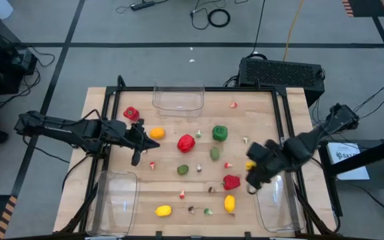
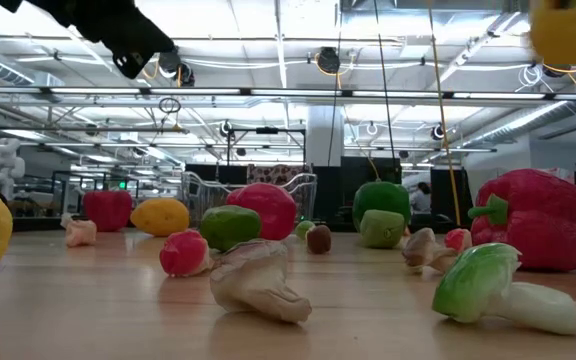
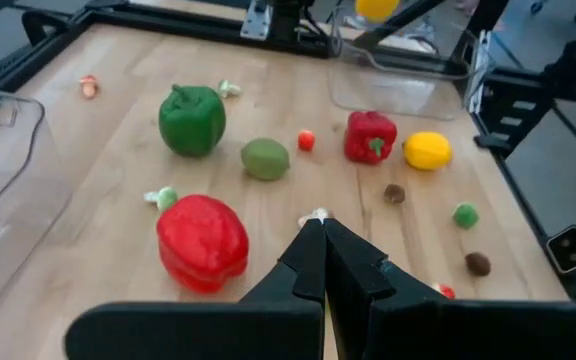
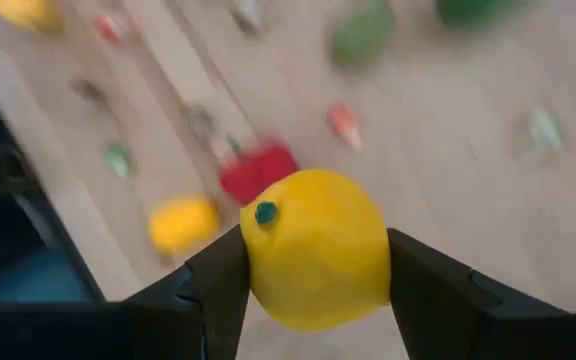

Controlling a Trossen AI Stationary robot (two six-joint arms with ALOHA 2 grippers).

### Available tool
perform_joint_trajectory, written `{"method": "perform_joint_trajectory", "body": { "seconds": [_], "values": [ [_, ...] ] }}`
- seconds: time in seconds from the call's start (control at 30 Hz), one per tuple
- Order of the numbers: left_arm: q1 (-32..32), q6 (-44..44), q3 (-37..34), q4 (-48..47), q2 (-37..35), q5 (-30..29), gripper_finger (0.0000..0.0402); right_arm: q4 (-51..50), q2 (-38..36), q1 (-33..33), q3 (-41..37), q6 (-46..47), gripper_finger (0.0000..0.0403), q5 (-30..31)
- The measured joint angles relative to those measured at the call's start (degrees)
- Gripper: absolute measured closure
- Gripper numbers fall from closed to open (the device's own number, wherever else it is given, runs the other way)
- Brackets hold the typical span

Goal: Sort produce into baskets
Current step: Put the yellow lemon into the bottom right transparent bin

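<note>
Toy produce lies scattered on the wooden table: a red pepper (image 1: 186, 142), a green pepper (image 1: 219, 133), a second red pepper (image 1: 231, 181), lemons (image 1: 229, 203) (image 1: 163, 211), limes and small bits. Three clear baskets stand at the far middle (image 1: 177, 97), near left (image 1: 115, 200) and near right (image 1: 279, 203). My right gripper (image 1: 252, 172) is shut on a yellow lemon (image 4: 313, 250), high above the table beside the near right basket. My left gripper (image 3: 323, 265) is shut on nothing and hovers over the table's left half, near the middle red pepper (image 3: 201, 240). My right gripper pinches the lemon between its two fingers (image 4: 218, 290), one on each of two opposite sides. The fingers slant steeply down from above. The lemon's end with a small green dot (image 4: 265, 212) faces the wrist. The lemon is lifted well clear of the table (image 2: 568, 30).
A black metal frame (image 1: 282, 120) runs round the table's edges. A black box (image 1: 282, 70) sits behind the far right corner. An orange fruit (image 1: 157, 133) and a small red pepper (image 1: 131, 113) lie close to my left arm. Cables lie on the floor beyond.
</note>
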Motion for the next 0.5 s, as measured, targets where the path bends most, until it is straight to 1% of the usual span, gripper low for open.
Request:
{"method": "perform_joint_trajectory", "body": {
  "seconds": [0.1, 0.23, 0.4, 0.5],
  "values": [
    [0.0, 0.02, 0.0, 0.12, 0.89, -0.37, 0.04, -4.91, -0.86, 4.89, 0.0, 9.42, 0.0202, -1.56],
    [0.0, 0.13, 0.0, 0.43, 2.35, -3.27, 0.04, -5.74, -0.68, 10.39, 0.0, 18.46, 0.0202, -1.27],
    [0.0, 0.54, 0.0, 0.48, 3.82, -6.73, 0.04, -6.67, 1.74, 14.48, 0.0, 25.45, 0.0202, -1.28],
    [0.0, 1.58, 0.0, 0.57, 4.43, -7.35, 0.04, -7.5, 4.45, 15.66, 0.0, 27.36, 0.0202, -0.83]
  ]
}}
